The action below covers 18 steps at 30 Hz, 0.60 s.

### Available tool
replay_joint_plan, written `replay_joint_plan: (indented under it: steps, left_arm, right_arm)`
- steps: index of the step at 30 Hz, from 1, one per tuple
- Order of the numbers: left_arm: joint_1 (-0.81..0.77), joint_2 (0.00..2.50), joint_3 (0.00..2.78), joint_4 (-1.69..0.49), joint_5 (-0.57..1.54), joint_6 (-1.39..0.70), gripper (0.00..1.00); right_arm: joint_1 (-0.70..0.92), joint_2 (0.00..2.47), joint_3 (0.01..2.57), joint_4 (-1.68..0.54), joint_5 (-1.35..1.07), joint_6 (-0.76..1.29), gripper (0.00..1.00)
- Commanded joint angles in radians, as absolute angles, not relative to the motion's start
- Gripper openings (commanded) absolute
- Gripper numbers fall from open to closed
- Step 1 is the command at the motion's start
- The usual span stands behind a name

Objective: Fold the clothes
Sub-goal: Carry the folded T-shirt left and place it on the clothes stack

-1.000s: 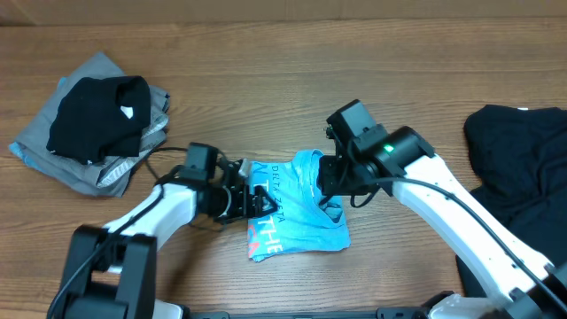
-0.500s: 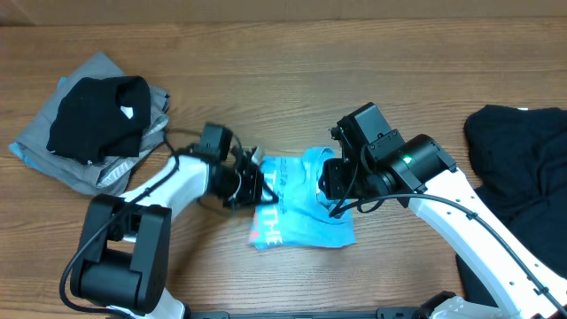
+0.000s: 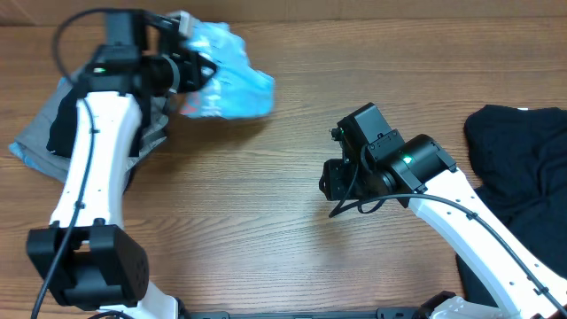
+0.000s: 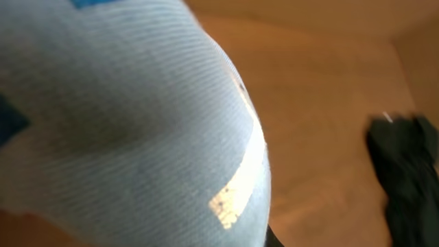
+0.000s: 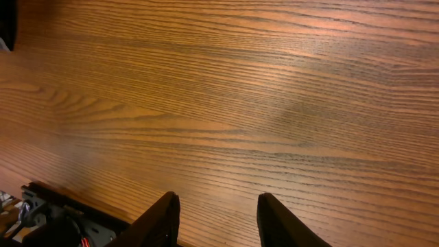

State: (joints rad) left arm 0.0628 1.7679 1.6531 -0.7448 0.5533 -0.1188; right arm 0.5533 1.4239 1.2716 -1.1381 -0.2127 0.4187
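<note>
Overhead, where's the bunched light blue printed T-shirt [image 3: 229, 84]?

Left gripper [image 3: 188, 69] has it clamped, up beside the grey-and-black stack of folded shirts [image 3: 53, 142]. Stacking step, I'd say; next it needs lowering squarely on top. Right gripper [image 5: 218, 202] hangs empty, jaws apart.

Blurry blue tee [image 4: 130, 110], L-wrist cam

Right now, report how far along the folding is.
Done: a folded stack of black and grey shirts sits at far left. In hand: the left gripper is shut on the light blue shirt, raised beside that stack. The right gripper is open and empty. Left: the black heap at the right edge looks unfolded.
</note>
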Motion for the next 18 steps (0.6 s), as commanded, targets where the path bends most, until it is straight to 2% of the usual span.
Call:
replay_joint_plan:
  steps: [1,9,15,18]
  left_arm:
    - [0.192,1.781,1.678,-0.669,0.527,-0.094,0.04]
    - [0.407,1.869,1.678,-0.564,0.574,-0.089,0.04]
    - [0.561,1.876,1.679,-0.74,0.441,-0.012,0.04]
    - [0.627,1.875,1.679,-0.79,0.442,-0.02,0.05]
  right_arm:
    - [0.554,1.402,1.285,-1.135,-0.212,0.419,0.41]
    - [0.554,1.402,1.285,-1.153,-0.216,0.446,0.4]
    - [0.554,1.402,1.285,-1.177,-0.215,0.445,0.4]
    - [0.554,1.402,1.285,-1.177,-0.215,0.445,0.4]
